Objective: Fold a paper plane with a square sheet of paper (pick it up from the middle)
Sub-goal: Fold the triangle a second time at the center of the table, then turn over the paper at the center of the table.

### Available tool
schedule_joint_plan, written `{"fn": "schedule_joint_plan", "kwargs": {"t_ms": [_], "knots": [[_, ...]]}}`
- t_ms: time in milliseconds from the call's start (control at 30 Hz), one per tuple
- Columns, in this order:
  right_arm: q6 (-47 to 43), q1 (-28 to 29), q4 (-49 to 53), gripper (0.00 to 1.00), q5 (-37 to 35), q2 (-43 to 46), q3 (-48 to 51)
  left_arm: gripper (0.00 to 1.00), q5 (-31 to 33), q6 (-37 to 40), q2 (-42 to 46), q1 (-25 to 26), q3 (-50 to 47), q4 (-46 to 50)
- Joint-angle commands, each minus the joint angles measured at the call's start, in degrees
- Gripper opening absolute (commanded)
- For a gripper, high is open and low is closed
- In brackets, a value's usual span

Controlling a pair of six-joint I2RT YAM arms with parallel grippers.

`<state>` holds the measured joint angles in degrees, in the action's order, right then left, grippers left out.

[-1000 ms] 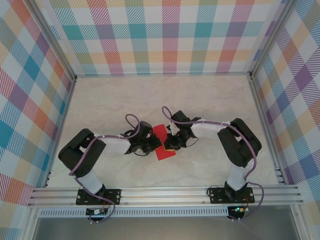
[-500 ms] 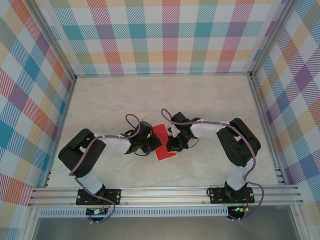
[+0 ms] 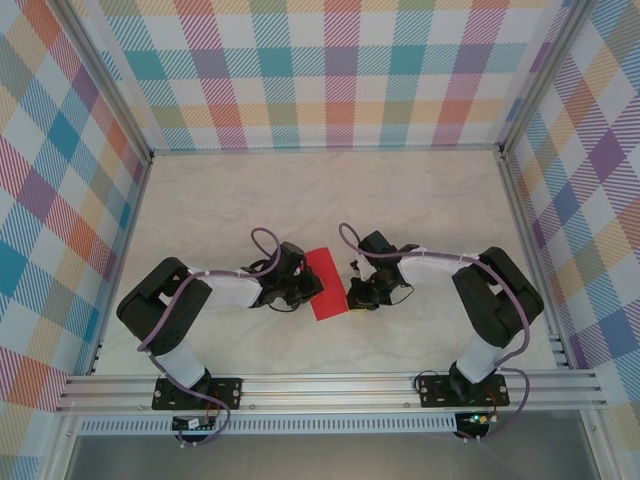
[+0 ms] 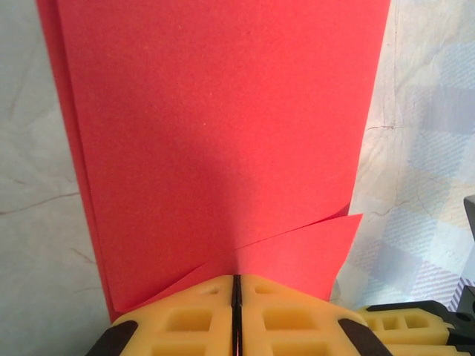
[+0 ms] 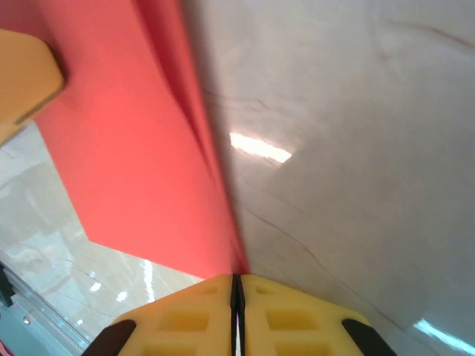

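a: whereabouts of the square sheet of paper (image 3: 326, 282)?

b: flat on the bench (image 3: 430, 210), midway between the two arms, already doubled into a narrow red oblong.

a: and the jaws?

b: left gripper (image 4: 236, 289): jaws clenched tight, tips about midway across the oblong's width, with a loose flap lifting just ahead of them. right gripper (image 5: 237, 285): jaws clenched too, tips touching the right long edge toward its near end. cannot tell which it is for either one: nipping a layer, or merely pressing on it.

a: step in hand, then?

b: most likely setting the crease. best done by pinning the middle firmly and drawing the right tips along the fold, low and slow, without dragging the layers out of line. worth flattening that lifted flap first. otherwise, risk of a crooked crease later and a lopsided plane.

a: heading and long axis?

b: long axis running from the arms' side toward the back wall, far end leaning a little to the left. both ends blunt, no nose folded yet, so pointing nowhere in particular.
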<state>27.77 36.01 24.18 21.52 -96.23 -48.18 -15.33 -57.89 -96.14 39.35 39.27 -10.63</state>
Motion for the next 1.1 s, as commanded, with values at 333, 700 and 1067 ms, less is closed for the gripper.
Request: {"fn": "schedule_joint_plan", "kwargs": {"t_ms": [333, 700, 1067], "knots": [[0.15, 0.23, 0.62, 0.2, -2.0, 8.5, -2.05, 0.17, 0.12, 0.93, 2.13, 0.01, 0.66, 2.24], [0.48, 0.99, -3.51, 0.19, -0.71, -3.74, -12.39, 0.28, -0.49, 0.19, 7.18, 0.1, -1.44, 0.44], [2.51, 0.83, -3.17, 0.16, -4.69, -10.2, -14.66, 0.39, -0.44, -1.13, 7.54, 0.55, -4.1, -0.96]]}}
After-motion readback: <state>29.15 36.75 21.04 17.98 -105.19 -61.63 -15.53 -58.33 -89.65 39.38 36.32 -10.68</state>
